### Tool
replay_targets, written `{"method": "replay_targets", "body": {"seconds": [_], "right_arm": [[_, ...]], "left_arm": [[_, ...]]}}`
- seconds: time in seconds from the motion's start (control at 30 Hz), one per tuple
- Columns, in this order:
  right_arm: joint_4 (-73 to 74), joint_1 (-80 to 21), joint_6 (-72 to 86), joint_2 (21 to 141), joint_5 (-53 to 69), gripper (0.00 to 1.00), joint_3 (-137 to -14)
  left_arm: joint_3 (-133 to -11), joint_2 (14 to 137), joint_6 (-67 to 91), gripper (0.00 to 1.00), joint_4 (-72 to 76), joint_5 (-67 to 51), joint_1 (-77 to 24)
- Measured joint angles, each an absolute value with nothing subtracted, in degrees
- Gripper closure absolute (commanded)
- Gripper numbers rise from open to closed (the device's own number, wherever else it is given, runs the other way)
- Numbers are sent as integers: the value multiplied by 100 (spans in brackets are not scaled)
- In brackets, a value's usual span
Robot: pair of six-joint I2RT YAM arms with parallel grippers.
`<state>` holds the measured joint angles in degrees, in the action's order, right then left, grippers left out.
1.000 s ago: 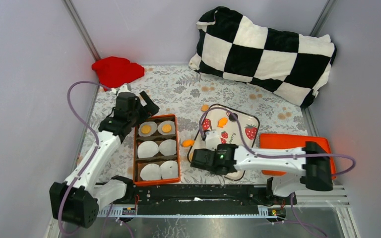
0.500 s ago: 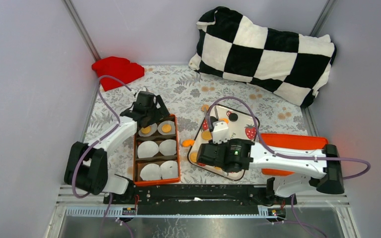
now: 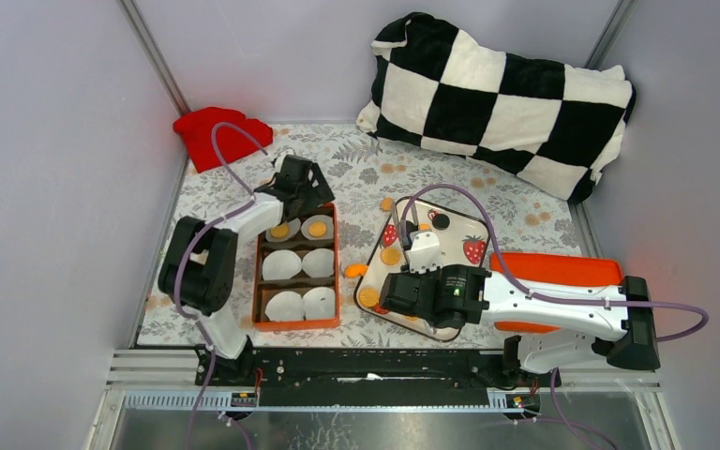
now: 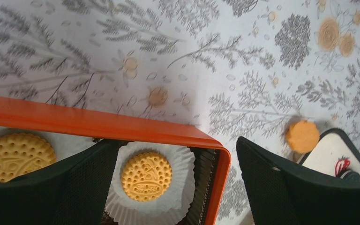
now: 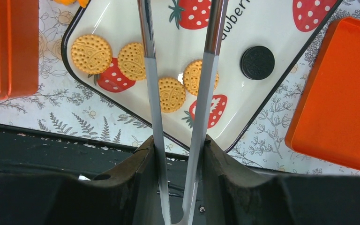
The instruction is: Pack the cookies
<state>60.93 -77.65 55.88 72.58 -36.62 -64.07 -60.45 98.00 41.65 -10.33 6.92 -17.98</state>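
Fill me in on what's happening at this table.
Two arms are packing cookies into an orange box of white paper cups. The left gripper hangs open over the far row, where two cups already hold golden cookies. The right gripper holds metal tongs over the strawberry tray, with nothing visibly pinched between their arms.

We see two golden cookies lying flat in white paper cups at the box's far end, several more and one black cookie flat on the strawberry tray, and one loose on the counter between them.
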Motion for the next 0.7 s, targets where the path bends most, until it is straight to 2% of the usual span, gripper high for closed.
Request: {"method": "replay_targets", "body": {"seconds": [0.2, 0.33, 0.4, 0.47, 0.6, 0.7], "right_arm": [[6051, -7760, 5612, 7258, -3664, 87, -6233], [5977, -7745, 5666, 7258, -3658, 82, -6027], [5953, -7725, 5688, 7258, -3649, 73, -5944], [5955, -7710, 5721, 7260, -3640, 62, -5905], [5972, -7690, 5817, 7308, -3645, 60, -5900], [5977, -7686, 5863, 7439, -3656, 57, -5900]], "left_arm": [[-6842, 10597, 4128, 1, -987, 847, -1798], [-7380, 11006, 4099, 3, -987, 899, -1798], [-7478, 11008, 4095, 3, -980, 899, -1809], [-7489, 10879, 4093, 3, -974, 902, -1839], [-7255, 10033, 4075, 2, -993, 947, -2112], [-6989, 8919, 4040, 1, -1002, 1059, -2547]]}}
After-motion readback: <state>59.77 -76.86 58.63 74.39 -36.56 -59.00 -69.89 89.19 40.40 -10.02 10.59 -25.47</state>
